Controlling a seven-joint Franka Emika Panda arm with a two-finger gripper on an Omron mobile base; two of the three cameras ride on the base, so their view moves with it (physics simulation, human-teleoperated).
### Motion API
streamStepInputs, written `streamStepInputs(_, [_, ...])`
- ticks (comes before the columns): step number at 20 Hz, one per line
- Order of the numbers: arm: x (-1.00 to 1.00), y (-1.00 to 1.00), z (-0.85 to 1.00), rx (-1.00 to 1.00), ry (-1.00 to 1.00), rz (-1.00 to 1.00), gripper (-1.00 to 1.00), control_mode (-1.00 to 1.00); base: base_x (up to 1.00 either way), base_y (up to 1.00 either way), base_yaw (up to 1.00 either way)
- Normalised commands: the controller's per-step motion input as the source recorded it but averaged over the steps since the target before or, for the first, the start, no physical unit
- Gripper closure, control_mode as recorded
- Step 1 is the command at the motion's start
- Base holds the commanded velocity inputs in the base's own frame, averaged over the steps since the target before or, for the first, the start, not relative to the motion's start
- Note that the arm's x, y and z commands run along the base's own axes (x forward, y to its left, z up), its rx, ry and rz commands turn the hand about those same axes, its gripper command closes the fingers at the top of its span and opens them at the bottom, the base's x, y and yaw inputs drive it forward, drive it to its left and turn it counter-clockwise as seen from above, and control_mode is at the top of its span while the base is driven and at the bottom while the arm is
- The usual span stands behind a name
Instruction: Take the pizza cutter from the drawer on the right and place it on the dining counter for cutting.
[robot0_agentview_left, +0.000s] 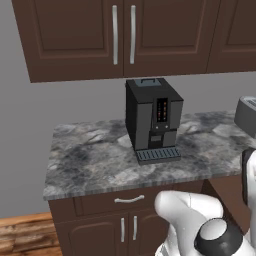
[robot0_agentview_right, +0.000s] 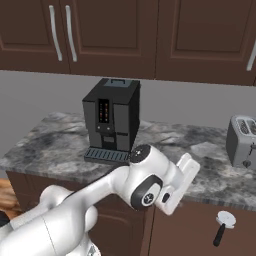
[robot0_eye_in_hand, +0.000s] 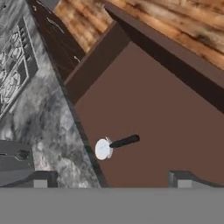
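A: Jaw state?
B: Gripper (robot0_eye_in_hand: 111, 178) jaws fully spread, holding nothing.
A: Cutter location?
B: Cutter (robot0_eye_in_hand: 114, 145) lies flat on the open drawer (robot0_eye_in_hand: 166, 113) floor, beside the counter (robot0_eye_in_hand: 43, 122) edge, apart from the fingertips (robot0_eye_in_hand: 40, 179).

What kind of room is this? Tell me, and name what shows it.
A kitchen, rendered: a coffee machine and a toaster stand on a marbled counter under dark wood cabinets, and a pizza cutter lies in an open drawer.
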Motion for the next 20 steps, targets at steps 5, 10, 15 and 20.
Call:
streamStepInputs(5, [0.00,-0.18,-0.38,0.00,0.31,0.59,-1.00,-1.00,0.00,0.00,0.00])
streamStepInputs(10, [0.00,-0.06,-0.36,-0.07,0.39,0.59,-1.00,-1.00,0.00,0.00,0.00])
streamStepInputs(15, [0.01,-0.14,-0.11,-0.08,0.37,0.48,-1.00,-1.00,0.00,0.00,0.00])
streamStepInputs(20, [0.03,-0.34,-0.09,-0.04,0.31,0.42,-1.00,-1.00,0.00,0.00,0.00])
